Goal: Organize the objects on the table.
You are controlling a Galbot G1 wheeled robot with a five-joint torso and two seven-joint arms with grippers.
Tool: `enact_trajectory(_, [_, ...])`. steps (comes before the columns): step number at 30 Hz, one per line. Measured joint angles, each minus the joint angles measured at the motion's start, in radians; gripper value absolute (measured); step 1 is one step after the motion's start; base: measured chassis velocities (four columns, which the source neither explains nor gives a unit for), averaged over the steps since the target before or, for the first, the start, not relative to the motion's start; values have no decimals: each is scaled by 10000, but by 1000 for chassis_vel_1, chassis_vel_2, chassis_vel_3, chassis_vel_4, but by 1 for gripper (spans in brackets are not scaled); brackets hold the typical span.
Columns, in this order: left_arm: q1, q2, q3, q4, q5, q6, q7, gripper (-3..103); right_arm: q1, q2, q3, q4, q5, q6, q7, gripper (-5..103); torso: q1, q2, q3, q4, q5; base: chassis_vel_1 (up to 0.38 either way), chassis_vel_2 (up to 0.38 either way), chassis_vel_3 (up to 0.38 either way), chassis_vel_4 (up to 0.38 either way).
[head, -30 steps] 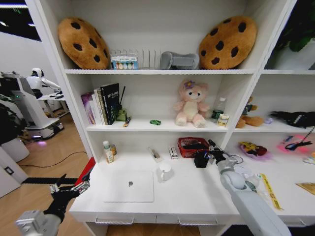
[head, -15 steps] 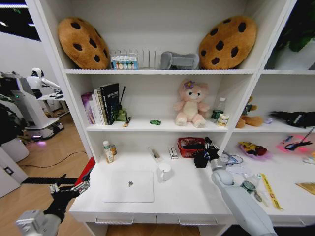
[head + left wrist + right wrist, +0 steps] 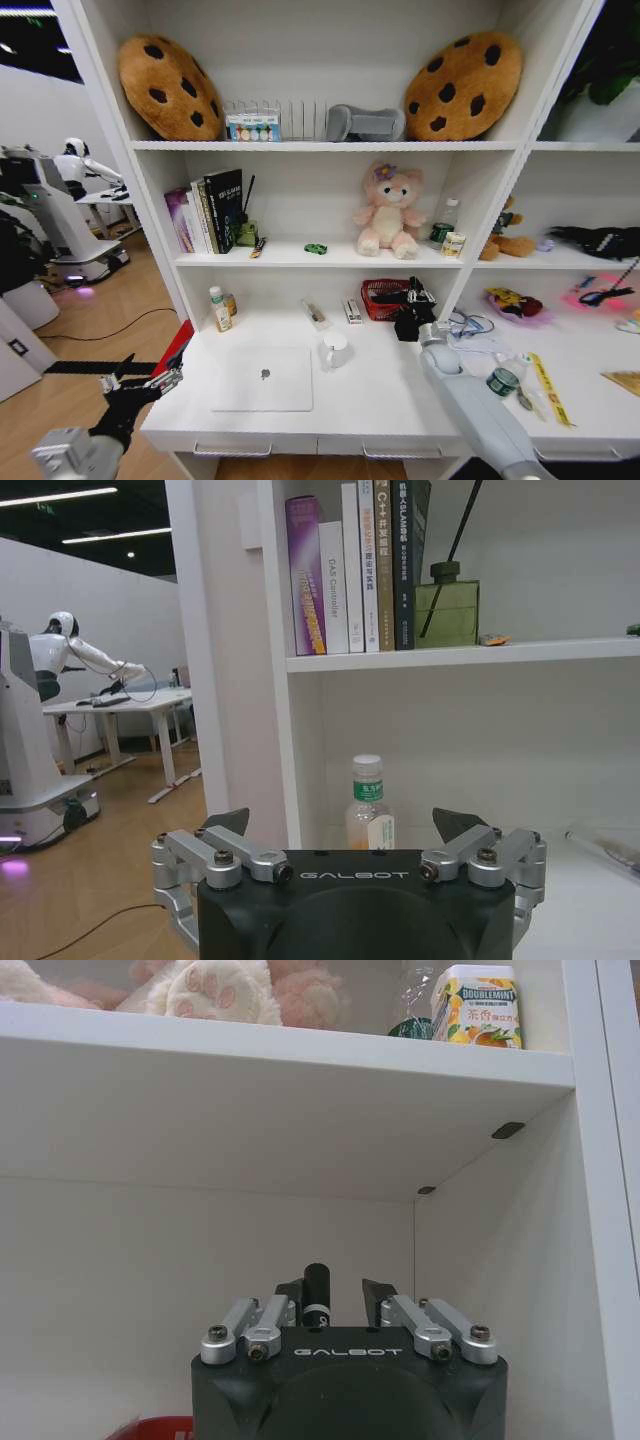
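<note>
The silver laptop lies closed on the white table. My right gripper hovers at the table's back, just above a black pen cup and beside a red basket. In the right wrist view that gripper is opening around a black pen with a white band. My left gripper hangs open off the table's left end, holding nothing; its wrist view shows a small bottle beyond the gripper. A green toy car rests on the shelf above.
A white mug stands right of the laptop, the small bottle at the back left. Books and a pink plush fill the middle shelf. Cables and tape lie on the table's right part.
My right gripper has moved left along the back of the table, from right of the pen cup to above it near the red basket. The left arm has not moved.
</note>
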Motion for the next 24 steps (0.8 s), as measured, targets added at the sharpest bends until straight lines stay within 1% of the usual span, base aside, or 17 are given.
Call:
enact_trajectory(1, [0, 0, 0, 0, 0, 1, 0, 100, -41, -37, 61, 52, 50, -44, -62, 37, 0, 1, -1, -1, 0, 0, 0, 0, 0])
enact_trajectory(2, [0, 0, 0, 0, 0, 1, 0, 100, -41, -37, 61, 52, 50, -44, -62, 37, 0, 1, -1, -1, 0, 0, 0, 0, 0])
enact_trajectory(5, [0, 0, 0, 0, 0, 1, 0, 100, -81, -133, 163, 85, 106, -50, -100, 54, 0, 1, -1, -2, 0, 0, 0, 0, 0])
enact_trajectory(6, [0, 0, 0, 0, 0, 1, 0, 100, -81, -133, 163, 85, 106, -50, -100, 54, 0, 1, -1, -2, 0, 0, 0, 0, 0])
enact_trajectory(8, [0, 0, 0, 0, 0, 1, 0, 100, -114, -168, 196, 91, 132, -50, -105, 65, 0, 1, 0, 0, -1, 0, 0, 0, 0])
enact_trajectory(9, [0, 0, 0, 0, 0, 1, 0, 100, -114, -168, 196, 91, 132, -50, -105, 65, 0, 1, 0, 0, -1, 0, 0, 0, 0])
enact_trajectory(11, [0, 0, 0, 0, -1, 0, 0, 100, -151, -183, 207, 116, 143, -50, -107, 76, 0, 1, 0, -2, 0, 0, 0, 0, 0])
enact_trajectory(12, [0, 0, 0, 0, -1, 0, 0, 100, -151, -183, 207, 116, 143, -50, -107, 76, 0, 1, 0, -2, 0, 0, 0, 0, 0])
enact_trajectory(14, [0, 0, 0, 0, 0, 0, 0, 100, -188, -185, 227, 156, 151, -49, -109, 86, 0, 1, 0, -1, 1, 0, 0, 0, 0])
enact_trajectory(15, [0, 0, 0, 0, 0, 0, 0, 100, -188, -185, 227, 156, 151, -49, -109, 86, 0, 1, 0, -1, 1, 0, 0, 0, 0])
enact_trajectory(17, [0, 0, 0, 0, 0, 0, 0, 100, -327, -225, 291, 308, 205, -67, -147, 96, 0, 1, -1, 1, 0, 0, 0, 0, 0])
enact_trajectory(19, [-1, 0, 0, 0, 0, 1, 0, 100, -634, -290, 450, 689, 349, -250, -313, 100, 0, 0, 0, -1, 1, 0, 0, 0, 0])
enact_trajectory(22, [0, 0, 0, 0, 0, 1, 0, 100, -1245, -427, 694, 1524, 606, -524, -388, 100, 0, 1, -1, -1, 0, 0, 0, 0, 0])
enact_trajectory(23, [0, 0, 0, 0, 0, 1, 0, 100, -1245, -427, 694, 1524, 606, -524, -388, 100, 0, 1, -1, -1, 0, 0, 0, 0, 0])
enact_trajectory(24, [0, 0, 0, 0, 0, 1, 0, 100, -1649, -508, 823, 2106, 738, -645, -373, 100, 0, 1, -1, -4, 0, 0, 0, 0, 0])
